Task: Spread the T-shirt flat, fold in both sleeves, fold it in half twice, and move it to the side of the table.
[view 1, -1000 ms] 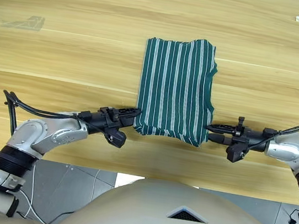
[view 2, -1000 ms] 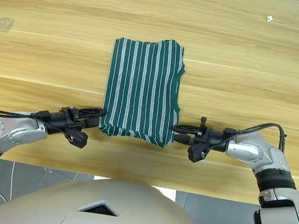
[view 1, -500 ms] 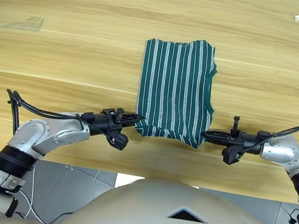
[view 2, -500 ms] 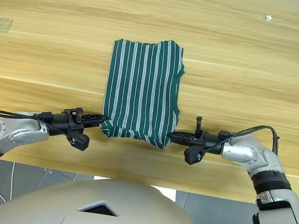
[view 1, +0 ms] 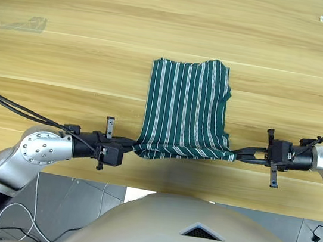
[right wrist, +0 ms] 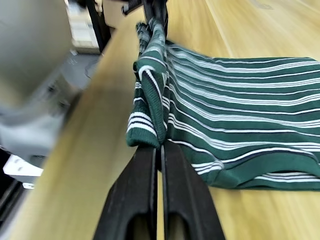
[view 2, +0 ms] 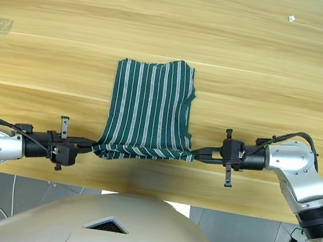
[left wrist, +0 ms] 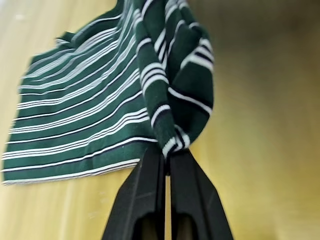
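While pressed tight on cloth, the left gripper [view 1: 129, 147] pinches the shirt [view 1: 187, 103] at its 7 o'clock corner, and the right gripper [view 1: 236, 157] pinches its 5 o'clock corner. Near hem stretched between them; rest lies folded on the table [view 1: 67, 65], centre, toward 6 o'clock.

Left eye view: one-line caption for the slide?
Left gripper and right gripper each pinch a near corner of the folded T-shirt, stretching its near edge between them over the table.
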Robot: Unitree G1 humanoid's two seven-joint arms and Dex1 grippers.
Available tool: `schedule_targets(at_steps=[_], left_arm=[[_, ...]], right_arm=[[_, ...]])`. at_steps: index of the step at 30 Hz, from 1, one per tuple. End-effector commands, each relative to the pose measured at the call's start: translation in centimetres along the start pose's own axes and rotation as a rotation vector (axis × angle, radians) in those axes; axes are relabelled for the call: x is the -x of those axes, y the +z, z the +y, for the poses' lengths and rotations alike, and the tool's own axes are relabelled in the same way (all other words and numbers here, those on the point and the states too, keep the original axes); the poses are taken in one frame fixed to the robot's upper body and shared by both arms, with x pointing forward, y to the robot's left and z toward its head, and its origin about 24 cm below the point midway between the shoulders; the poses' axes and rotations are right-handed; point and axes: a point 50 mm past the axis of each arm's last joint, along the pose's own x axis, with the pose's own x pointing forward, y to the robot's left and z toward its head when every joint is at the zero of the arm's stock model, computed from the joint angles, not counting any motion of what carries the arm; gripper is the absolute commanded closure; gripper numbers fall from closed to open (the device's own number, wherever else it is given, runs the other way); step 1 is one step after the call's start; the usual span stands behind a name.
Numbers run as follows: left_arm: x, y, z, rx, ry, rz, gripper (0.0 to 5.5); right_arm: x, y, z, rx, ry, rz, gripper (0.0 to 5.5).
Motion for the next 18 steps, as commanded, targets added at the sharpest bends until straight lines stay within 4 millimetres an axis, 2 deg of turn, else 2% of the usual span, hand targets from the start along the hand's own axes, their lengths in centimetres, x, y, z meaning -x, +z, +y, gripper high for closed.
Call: schedule_targets(at_steps=[1, 4, 6, 10, 12, 16, 18], left_arm=[[1.0, 1.9, -1.5, 0.043, -0.113, -0.037, 5.48], [1.4, 3.0, -1.7, 0.059, -0.140, -0.068, 5.48], [1.7, 3.0, -1.2, 0.064, -0.139, -0.065, 5.48], [2.4, 1.9, 2.0, 0.105, -0.071, -0.061, 5.48], [2.3, 1.1, 4.1, 0.117, -0.011, -0.056, 5.48], [1.4, -1.2, 8.6, 0.158, 0.143, -0.044, 5.48], [1.1, -2.2, 10.2, 0.179, 0.216, -0.041, 5.48]], right_arm=[[0.5, 1.8, 0.8, -0.053, 0.038, -0.062, 5.50], [0.5, 2.7, 1.3, -0.065, 0.058, -0.084, 5.50], [0.8, 2.8, 0.7, -0.034, 0.035, -0.058, 5.50], [1.5, 2.8, -1.4, -0.002, -0.029, -0.031, 5.50], [1.2, 2.8, -3.3, 0.038, -0.070, -0.031, 5.50], [0.3, 3.4, -8.5, 0.139, -0.198, -0.031, 5.50], [-0.2, 4.1, -10.8, 0.179, -0.247, -0.041, 5.50]])
